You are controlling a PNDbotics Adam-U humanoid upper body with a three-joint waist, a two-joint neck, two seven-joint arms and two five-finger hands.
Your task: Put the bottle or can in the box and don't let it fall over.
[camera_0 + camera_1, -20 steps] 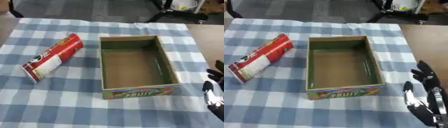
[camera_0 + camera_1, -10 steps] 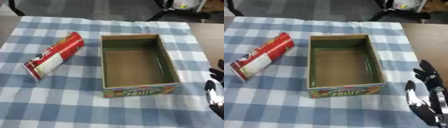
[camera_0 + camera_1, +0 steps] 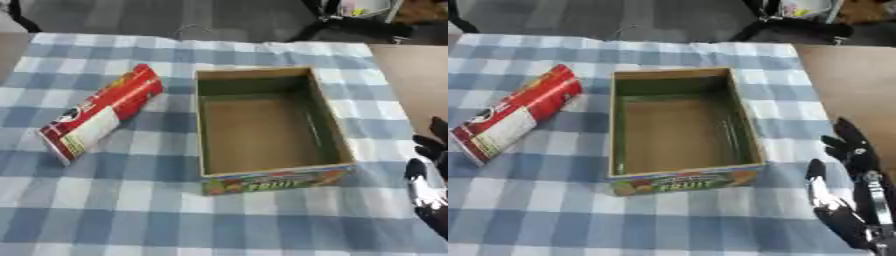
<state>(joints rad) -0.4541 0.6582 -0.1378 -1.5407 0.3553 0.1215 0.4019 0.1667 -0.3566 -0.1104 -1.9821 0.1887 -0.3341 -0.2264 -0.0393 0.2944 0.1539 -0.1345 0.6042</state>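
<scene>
A red can (image 3: 98,114) with a white label lies on its side on the checked cloth, left of the box. The open cardboard box (image 3: 267,127), empty inside and marked FRUIT on its front wall, stands in the middle. My right hand (image 3: 852,195) rests open at the lower right, fingers straight and pointing up, well clear of the box and far from the can. My left hand shows in neither view.
A blue and white checked cloth (image 3: 131,210) covers the table. Bare brown table surface (image 3: 846,85) lies to the right of the cloth. Dark chair legs (image 3: 798,25) stand beyond the far edge.
The whole picture has shifted slightly, so the camera moved. The can, the box and my right hand keep their places.
</scene>
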